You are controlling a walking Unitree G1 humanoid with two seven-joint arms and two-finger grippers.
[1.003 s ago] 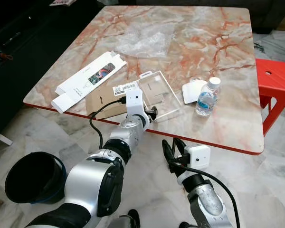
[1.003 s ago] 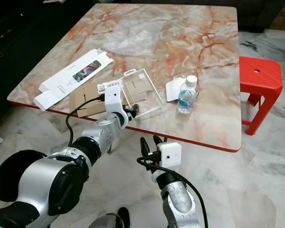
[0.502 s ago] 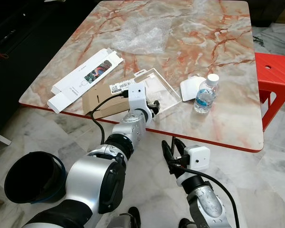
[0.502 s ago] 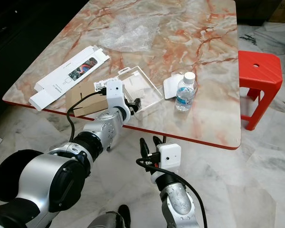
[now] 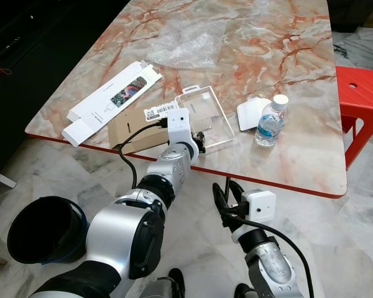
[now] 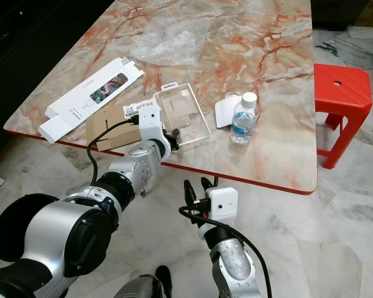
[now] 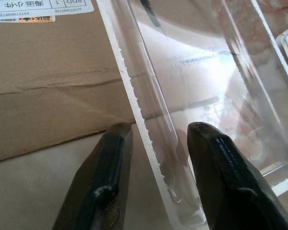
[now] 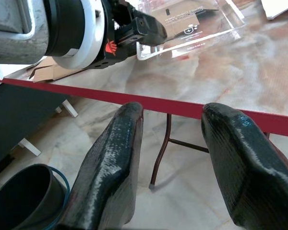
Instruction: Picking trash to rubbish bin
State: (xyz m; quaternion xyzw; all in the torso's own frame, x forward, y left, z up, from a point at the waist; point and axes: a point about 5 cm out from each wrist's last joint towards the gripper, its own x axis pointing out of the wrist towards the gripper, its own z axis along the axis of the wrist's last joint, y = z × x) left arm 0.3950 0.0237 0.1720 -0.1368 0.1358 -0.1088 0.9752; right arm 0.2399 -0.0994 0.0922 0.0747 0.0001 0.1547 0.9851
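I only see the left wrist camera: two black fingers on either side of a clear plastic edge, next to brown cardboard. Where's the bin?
Observer: The black rubbish bin sits on the floor on the robot's left, lower than the table.
Operator: What's the other arm doing?
Observer: The right gripper hangs below the table's red edge, fingers open, holding nothing.
Operator: Any more trash up there?
Observer: Yes, a water bottle stands upright, to the right of the clear plastic box.
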